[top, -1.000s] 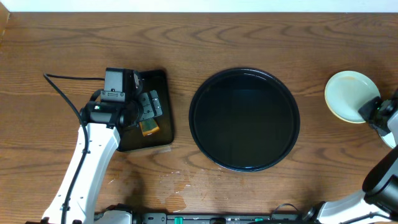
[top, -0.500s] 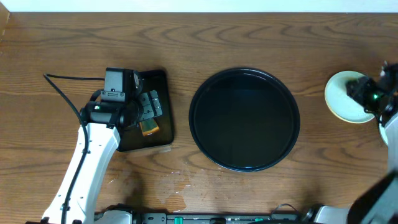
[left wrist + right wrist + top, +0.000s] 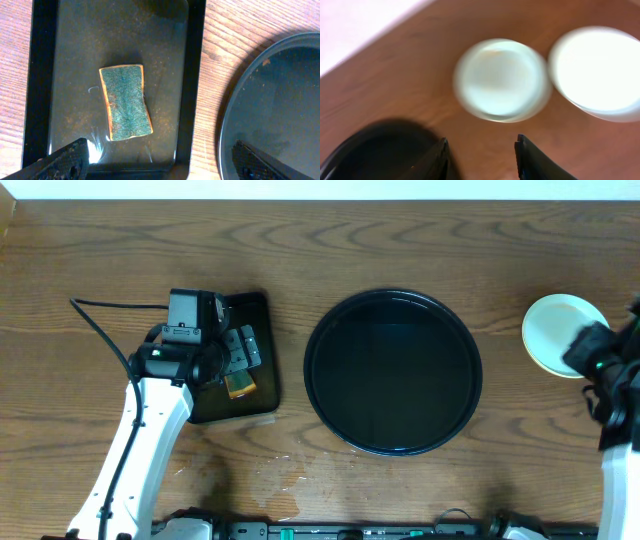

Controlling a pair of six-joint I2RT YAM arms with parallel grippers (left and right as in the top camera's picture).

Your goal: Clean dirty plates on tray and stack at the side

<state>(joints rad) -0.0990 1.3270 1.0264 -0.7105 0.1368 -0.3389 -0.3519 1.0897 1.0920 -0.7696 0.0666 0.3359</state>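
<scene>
A brown wooden surface fills nearly the whole overhead view, its dark grain running in long wavy bands from 9 o'clock to 3 o'clock. Along the far edge at 12 o'clock lies a narrow pale strip, white and featureless; whether it is wall or floor cannot be told. At the corner near 10 o'clock a lighter brown sliver borders the surface. Toward 6 o'clock a wet patch of small droplets glistens on the wood. The light is even and soft, casting only faint shadows. In the blurred right wrist view, a pale pinkish area lies beyond the surface's edge at 10 o'clock.
</scene>
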